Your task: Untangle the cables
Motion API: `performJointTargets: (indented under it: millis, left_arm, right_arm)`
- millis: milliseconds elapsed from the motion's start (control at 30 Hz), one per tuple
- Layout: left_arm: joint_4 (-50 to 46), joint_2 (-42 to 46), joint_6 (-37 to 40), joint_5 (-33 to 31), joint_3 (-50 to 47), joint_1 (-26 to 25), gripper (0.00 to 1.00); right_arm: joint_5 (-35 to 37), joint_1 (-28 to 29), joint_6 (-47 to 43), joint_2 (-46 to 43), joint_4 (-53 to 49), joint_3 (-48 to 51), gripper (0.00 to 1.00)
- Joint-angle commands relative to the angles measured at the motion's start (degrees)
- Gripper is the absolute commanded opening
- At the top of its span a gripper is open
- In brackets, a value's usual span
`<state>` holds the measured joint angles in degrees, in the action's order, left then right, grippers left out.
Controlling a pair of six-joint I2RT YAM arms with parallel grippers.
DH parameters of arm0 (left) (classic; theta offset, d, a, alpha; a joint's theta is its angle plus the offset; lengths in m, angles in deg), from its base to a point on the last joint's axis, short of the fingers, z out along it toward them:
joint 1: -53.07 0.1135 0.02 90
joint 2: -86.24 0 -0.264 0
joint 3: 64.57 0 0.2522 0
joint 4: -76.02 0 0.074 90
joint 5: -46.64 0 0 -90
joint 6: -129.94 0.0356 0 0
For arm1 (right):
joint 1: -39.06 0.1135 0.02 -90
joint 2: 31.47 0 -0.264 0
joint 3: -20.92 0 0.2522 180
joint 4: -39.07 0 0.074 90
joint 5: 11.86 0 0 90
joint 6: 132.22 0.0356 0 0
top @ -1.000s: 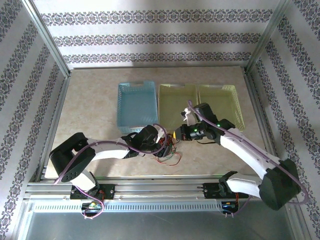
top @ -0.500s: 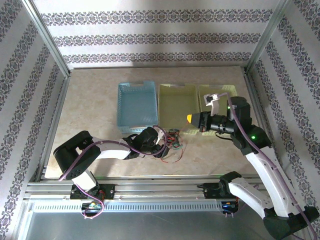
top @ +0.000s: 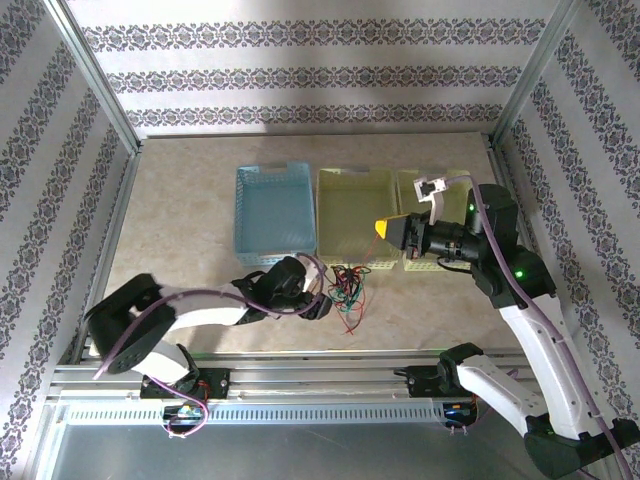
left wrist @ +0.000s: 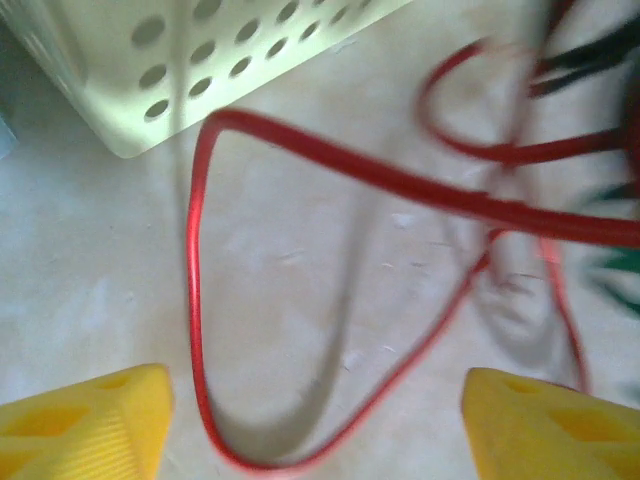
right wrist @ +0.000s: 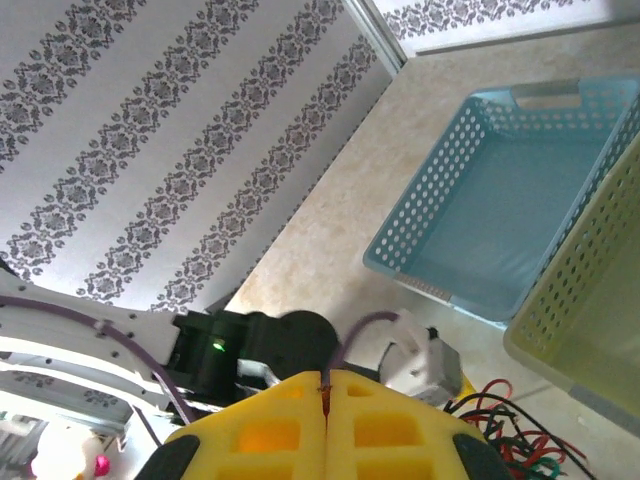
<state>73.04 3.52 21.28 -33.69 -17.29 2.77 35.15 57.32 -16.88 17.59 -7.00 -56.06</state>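
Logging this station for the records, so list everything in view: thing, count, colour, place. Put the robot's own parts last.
cables: one tangled bunch, red, green and black, on the table in front of the middle basket
blue basket: one, light blue, left end of the basket row
yellow baskets: two, pale yellow, middle and right of the row
table: one, beige
left end effector: one, yellow pads, open, low beside the bunch
right end effector: one, yellow pads, shut, raised over the yellow baskets

No lettering, number or brand can be read anywhere — not on the pale-blue perforated plastic basket point(top: 275, 215), nor the floral-striped wallpaper point(top: 300, 75).
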Motion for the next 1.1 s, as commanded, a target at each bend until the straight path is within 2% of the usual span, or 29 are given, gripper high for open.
performJointTargets:
  millis: [0, 167, 300, 433, 600, 700, 800, 867, 967, 1000, 1067]
  left_arm:
    - [-4.47, 7.95, 0.05, 4.33, -0.26, -0.67, 0.82]
    - [-11.15, 10.66, 3.75, 6.52, 3.5, -1.09, 0.89]
    - [-9.64, 6.05, 5.62, 6.84, 6.58, -1.2, 0.92]
    - [-6.16, -0.51, 6.28, 8.51, 9.91, -1.94, 0.94]
    - [-3.8, -9.16, 7.02, 12.23, 14.63, -2.51, 0.89]
    - [-4.22, -12.69, 7.74, 15.43, 17.12, -3.03, 0.81]
    - [-3.47, -15.24, 7.65, 17.98, 18.84, -3.3, 0.79]
    - [-2.97, -17.13, 7.33, 18.79, 20.16, -3.4, 0.71]
    - [-2.8, -19.58, 6.79, 18.78, 21.8, -3.4, 0.39]
    - [-2.58, -19.89, 6.41, 17.6, 21.69, -3.4, 0.28]
    - [-1.7, -19.9, 5.12, 13.95, 20.45, -3.23, 0.1]
  right_arm:
    - [-1.49, 1.46, 0.76, -0.79, 1.03, 3.19, 0.0]
    - [2.39, 5.7, 2.42, -0.31, 3.83, 9.26, 0.0]
    - [5.61, 8.08, 4.33, 1.48, 7.06, 13.07, 0.0]
    - [7.14, 8.12, 6.35, 2.58, 9.12, 14.92, 0.0]
    - [7.99, 6.77, 6.54, 2.86, 8.68, 15.3, 0.0]
    - [7.59, 4.3, 7.63, 3.1, 8.41, 15.63, 0.0]
    - [7.21, 2.2, 8.4, 3.4, 8.5, 16.35, 0.0]
    - [7.38, 1.57, 8.92, 3.6, 8.58, 16.93, 0.0]
    - [7.46, 0.62, 9.7, 3.68, 8.54, 17.34, 0.0]
    - [7.71, 0.23, 9.85, 3.35, 8.35, 17.3, 0.0]
    - [9.06, -0.84, 9.9, 2.05, 7.53, 16.88, 0.0]
